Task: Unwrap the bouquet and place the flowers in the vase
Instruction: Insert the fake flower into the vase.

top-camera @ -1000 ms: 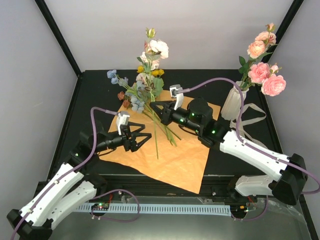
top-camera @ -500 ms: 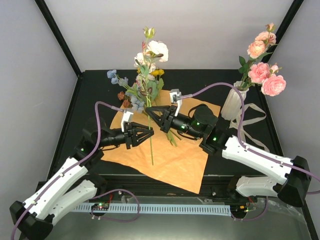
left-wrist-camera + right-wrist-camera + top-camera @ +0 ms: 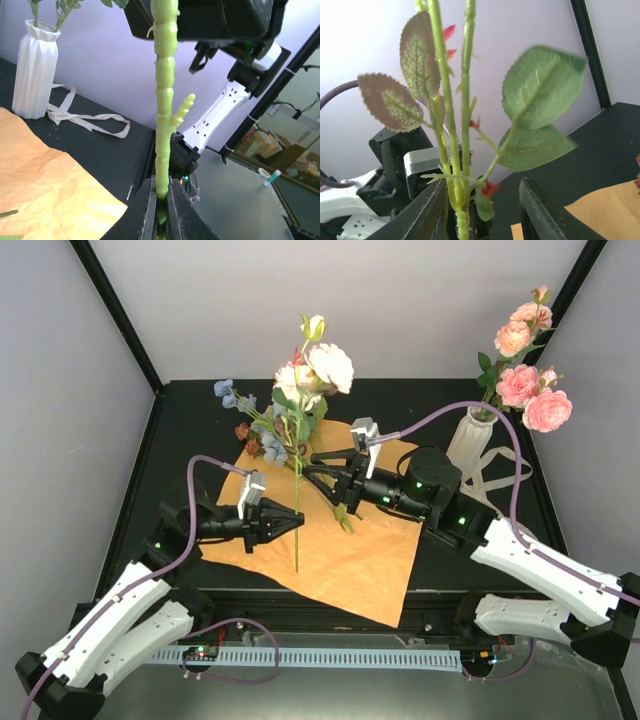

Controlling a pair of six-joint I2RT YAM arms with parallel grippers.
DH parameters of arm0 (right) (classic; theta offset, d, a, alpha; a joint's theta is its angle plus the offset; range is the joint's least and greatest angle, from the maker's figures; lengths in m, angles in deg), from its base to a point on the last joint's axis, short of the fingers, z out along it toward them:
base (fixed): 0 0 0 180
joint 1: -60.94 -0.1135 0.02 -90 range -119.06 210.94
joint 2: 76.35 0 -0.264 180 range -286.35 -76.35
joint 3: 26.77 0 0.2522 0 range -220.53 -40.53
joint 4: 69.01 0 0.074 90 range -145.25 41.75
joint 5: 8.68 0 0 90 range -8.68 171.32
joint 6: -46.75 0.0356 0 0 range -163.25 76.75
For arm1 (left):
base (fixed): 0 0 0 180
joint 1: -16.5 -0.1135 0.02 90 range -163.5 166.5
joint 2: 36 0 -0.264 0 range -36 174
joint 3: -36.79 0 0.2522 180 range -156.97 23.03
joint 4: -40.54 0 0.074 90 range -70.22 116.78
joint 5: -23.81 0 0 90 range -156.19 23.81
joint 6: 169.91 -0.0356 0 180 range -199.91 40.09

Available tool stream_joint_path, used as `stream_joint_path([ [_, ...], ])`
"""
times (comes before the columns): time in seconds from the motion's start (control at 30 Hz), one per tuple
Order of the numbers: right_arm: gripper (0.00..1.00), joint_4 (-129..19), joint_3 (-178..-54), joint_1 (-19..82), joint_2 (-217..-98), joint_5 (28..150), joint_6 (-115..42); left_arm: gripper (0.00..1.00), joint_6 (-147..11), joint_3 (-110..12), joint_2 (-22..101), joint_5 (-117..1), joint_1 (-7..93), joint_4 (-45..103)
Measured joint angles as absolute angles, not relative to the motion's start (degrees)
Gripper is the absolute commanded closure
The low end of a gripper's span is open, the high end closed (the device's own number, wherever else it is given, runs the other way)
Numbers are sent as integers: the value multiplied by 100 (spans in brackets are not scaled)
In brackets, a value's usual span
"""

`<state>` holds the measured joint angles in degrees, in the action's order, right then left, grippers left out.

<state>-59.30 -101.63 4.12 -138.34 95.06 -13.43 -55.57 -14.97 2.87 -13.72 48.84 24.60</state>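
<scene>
Rising upright since a second ago, the cream flower's stem (image 3: 297, 490) is being pinched low down by the left gripper (image 3: 298, 524), now closed on it above the paper (image 3: 360, 560). Higher up, the right gripper (image 3: 310, 463) is standing with fingers spread either side of the stem. Pink flowers (image 3: 525, 390) are sitting in the vase (image 3: 468, 445) at back right, and other blooms (image 3: 250, 425) are lying on the paper's far corner.
</scene>
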Motion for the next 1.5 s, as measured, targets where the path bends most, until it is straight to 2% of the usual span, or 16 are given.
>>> stream_joint_path([
  [0.17,57,-5320,-10423,412,-13695,9560,-1677,98,-6036,-1499,154,-1206,4886,2180],
  [0.27,48,-5102,-10498,412,-13695,9665,-1797,98,-6233,-1503,150,-1158,4888,2001],
  [0.5,46,-4842,-10705,419,-13889,9967,-1959,98,-6491,-1503,150,-1042,4888,1741],
  [0.7,35,-4776,-10751,417,-13968,10275,-2092,99,-6611,-1503,148,-1033,4888,1606],
  [0.77,34,-4691,-10782,417,-13968,10336,-2156,98,-6633,-1503,150,-1035,4888,1573],
  [0.83,40,-4627,-10806,417,-13968,10382,-2213,98,-6646,-1503,145,-1033,4888,1564],
  [0.97,62,-4562,-10812,417,-13966,10389,-2272,98,-6668,-1503,145,-1011,4888,1564],
  [1.1,69,-4566,-10817,417,-13966,10378,-2186,99,-6703,-1503,145,-959,4888,1562],
  [1.23,93,-4619,-10819,417,-13968,10376,-2081,98,-6744,-1503,145,-937,4888,1555],
  [1.3,99,-4621,-10823,417,-13968,10373,-2075,97,-6753,-1503,145,-946,4888,1536],
  [1.43,99,-4621,-10821,408,-13968,10290,-2088,74,-6823,-1503,132,-1016,4888,1494],
  [1.5,99,-4686,-10786,410,-13937,10120,-2134,48,-6875,-1503,97,-1066,4890,1444],
])
